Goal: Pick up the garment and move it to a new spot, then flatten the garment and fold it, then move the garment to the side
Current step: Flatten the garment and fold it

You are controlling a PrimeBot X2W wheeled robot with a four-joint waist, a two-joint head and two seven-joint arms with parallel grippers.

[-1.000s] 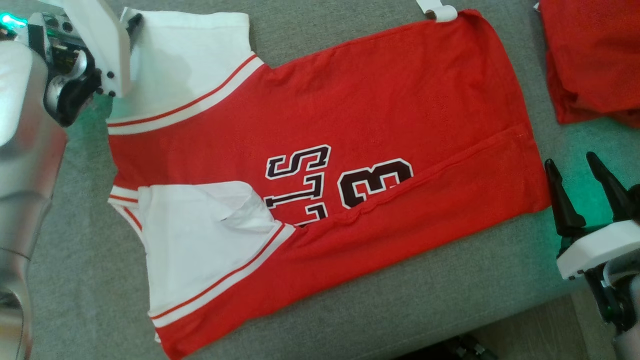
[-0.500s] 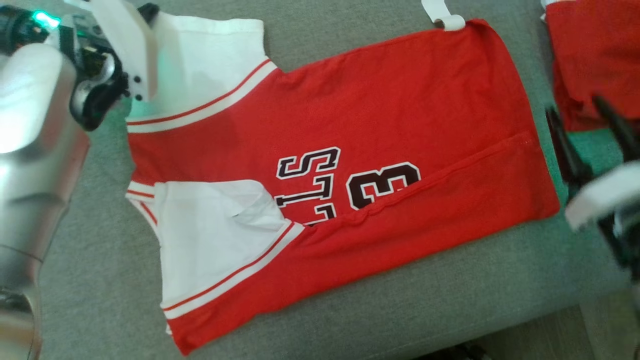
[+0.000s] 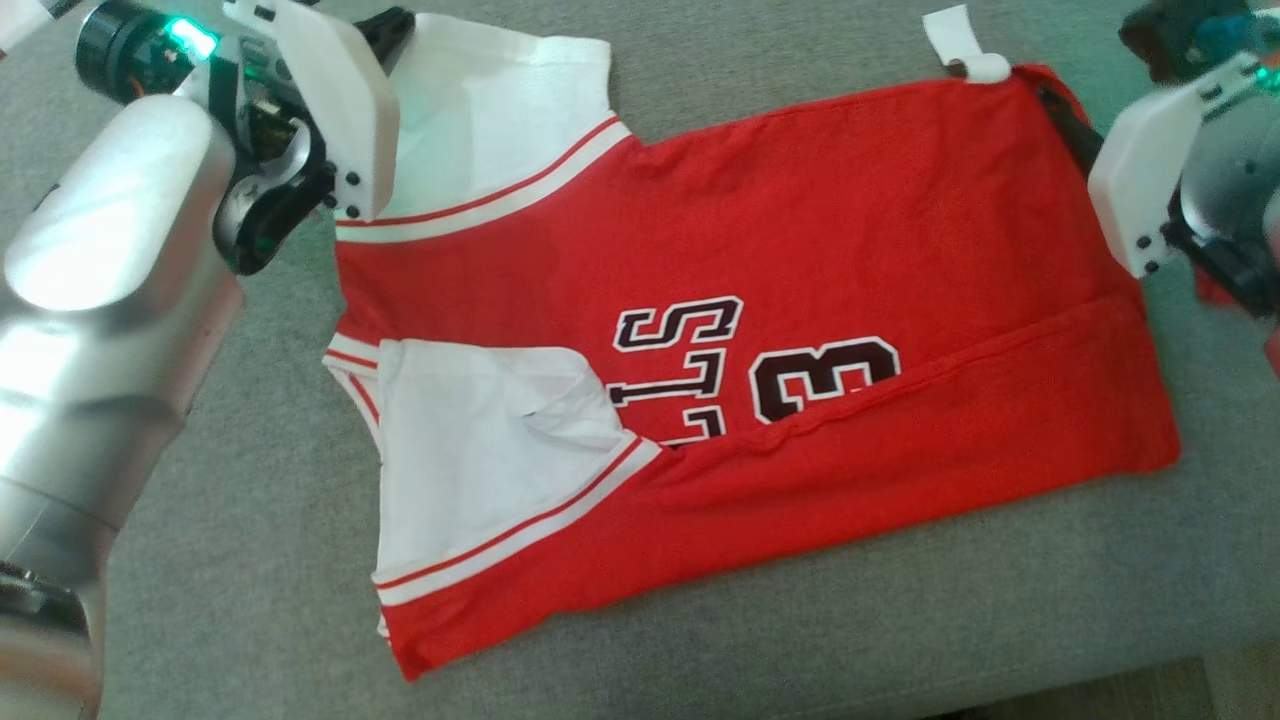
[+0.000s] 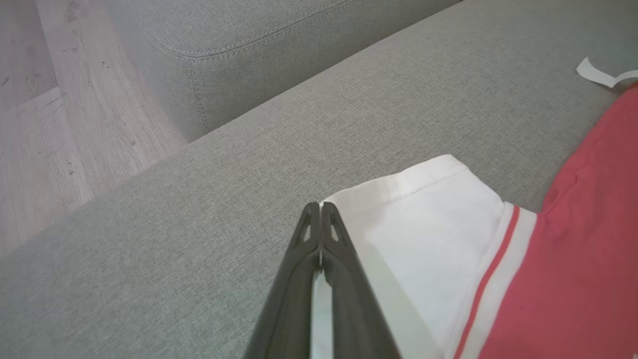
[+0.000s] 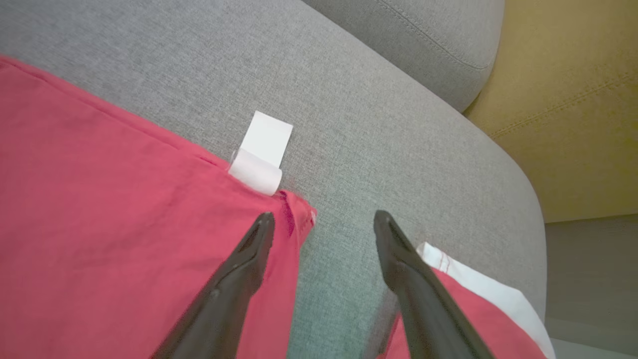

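Garment (image 3: 750, 300): one red jersey with white sleeves, spread on the grey sofa seat (image 3: 200, 600). Its nearest long edge was folded over onto the body and covered part of the dark lettering. There were two sleeves. The near one lay well short of both pairs of fingers, and the far one lay at the left gripper (image 4: 319, 208).

Handling, as judged: the cloth looked thin, soft and light, with no stiffness. It would sag from any single hold and drag on the woven upholstery rather than slide. It was not fragile. The recommended hold was both far corners together, so that the edge stayed taut.

The two left fingers were closed on the outer corner of the far sleeve, with a strip of white cloth pinched between them.

The two fingers of the right gripper (image 5: 324, 219) stood spread and held nothing. One tip was over the garment's far hem corner. The other was over bare sofa between the garment and a second red item with white trim (image 5: 463, 304), the only one counted, which lay beside it and should not be caught in the grip.

One white tag (image 5: 261, 152) lay just beyond the hem-side fingertip.
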